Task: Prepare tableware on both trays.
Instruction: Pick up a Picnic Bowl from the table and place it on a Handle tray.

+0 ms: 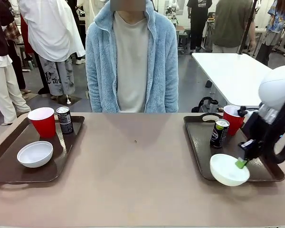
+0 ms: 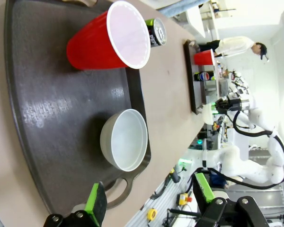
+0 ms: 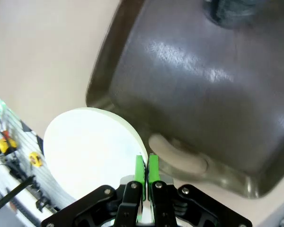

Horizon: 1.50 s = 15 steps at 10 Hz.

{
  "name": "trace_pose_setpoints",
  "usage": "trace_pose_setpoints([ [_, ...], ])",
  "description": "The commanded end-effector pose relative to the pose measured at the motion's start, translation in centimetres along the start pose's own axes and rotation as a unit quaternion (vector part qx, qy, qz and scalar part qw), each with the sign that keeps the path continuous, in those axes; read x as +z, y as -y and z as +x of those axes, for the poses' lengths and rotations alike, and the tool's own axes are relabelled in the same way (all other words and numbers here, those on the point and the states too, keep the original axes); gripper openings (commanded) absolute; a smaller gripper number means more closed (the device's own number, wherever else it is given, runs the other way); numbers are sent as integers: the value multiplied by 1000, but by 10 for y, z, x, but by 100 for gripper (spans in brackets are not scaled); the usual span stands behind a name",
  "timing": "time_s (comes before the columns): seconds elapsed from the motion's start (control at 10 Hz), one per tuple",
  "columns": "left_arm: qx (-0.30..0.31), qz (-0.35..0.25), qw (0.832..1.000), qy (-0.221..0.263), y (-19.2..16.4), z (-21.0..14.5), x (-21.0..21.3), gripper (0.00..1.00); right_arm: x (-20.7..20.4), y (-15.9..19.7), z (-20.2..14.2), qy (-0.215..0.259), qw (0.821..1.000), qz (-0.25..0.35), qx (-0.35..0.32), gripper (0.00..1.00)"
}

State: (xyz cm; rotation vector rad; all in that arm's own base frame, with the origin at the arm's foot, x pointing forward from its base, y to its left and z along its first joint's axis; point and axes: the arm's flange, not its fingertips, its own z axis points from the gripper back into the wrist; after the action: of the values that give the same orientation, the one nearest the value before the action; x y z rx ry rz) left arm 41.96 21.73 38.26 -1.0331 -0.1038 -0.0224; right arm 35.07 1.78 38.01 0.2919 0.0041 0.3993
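Over right tray's (image 1: 199, 142) near edge, my right gripper (image 1: 241, 163) pinches white bowl's (image 1: 226, 171) rim; I fear slip onto table. Left gripper (image 2: 149, 201) wide, empty.

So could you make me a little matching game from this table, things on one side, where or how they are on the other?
Things:
1. left gripper
2. right gripper
3. white bowl on the left tray
4. drink can on the right tray

States:
A. fingers pinching a white bowl's rim
B. resting free, near a red cup
C. upright, between a red cup and a bowl
D. fingers spread, holding nothing

Pairs: 1-D, 2-A, 3-B, 4-C
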Motion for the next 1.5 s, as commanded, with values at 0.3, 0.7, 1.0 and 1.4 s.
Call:
trace_pose_setpoints([
  [0.3, -4, 5, 1000, 0, 1, -3, 1, 97, 12, 0, -10, -7, 1000, -9, -12, 0],
  [0.7, -4, 5, 1000, 0, 1, -3, 1, 97, 26, 0, -10, -3, 999, -36, -31, 4],
  [1.0, -4, 5, 1000, 0, 1, -3, 1, 97, 32, 38, 0, -11, 995, -52, -79, 4],
  [1.4, -4, 5, 1000, 0, 1, -3, 1, 97, -1, 54, 28, -12, 986, -84, -147, 4],
])
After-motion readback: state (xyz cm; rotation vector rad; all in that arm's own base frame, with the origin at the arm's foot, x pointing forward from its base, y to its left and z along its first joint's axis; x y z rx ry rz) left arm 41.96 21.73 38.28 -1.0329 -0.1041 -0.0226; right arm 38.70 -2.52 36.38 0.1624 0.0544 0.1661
